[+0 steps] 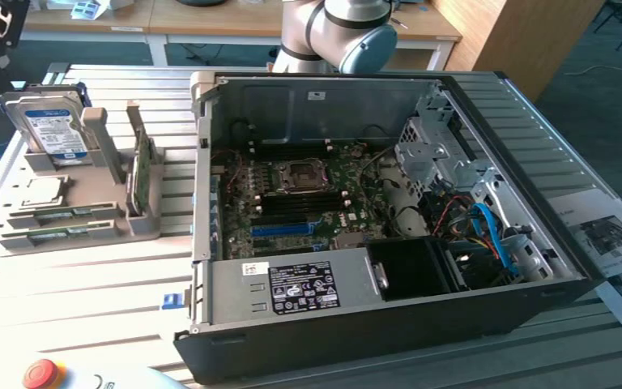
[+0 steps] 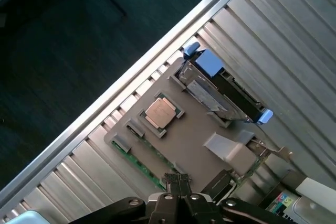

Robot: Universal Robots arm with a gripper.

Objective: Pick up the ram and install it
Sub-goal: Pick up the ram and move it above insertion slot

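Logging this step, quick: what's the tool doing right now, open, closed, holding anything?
Tool: closed, holding nothing, above the stand near the ram.

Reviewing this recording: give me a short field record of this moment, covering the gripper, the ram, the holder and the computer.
gripper: fingers shut, holding nothing, apart from the ram
ram: lying in the grey holder, not picked up
also on holder: CPU lying flat, hard drive standing upright
computer case: open, motherboard exposed
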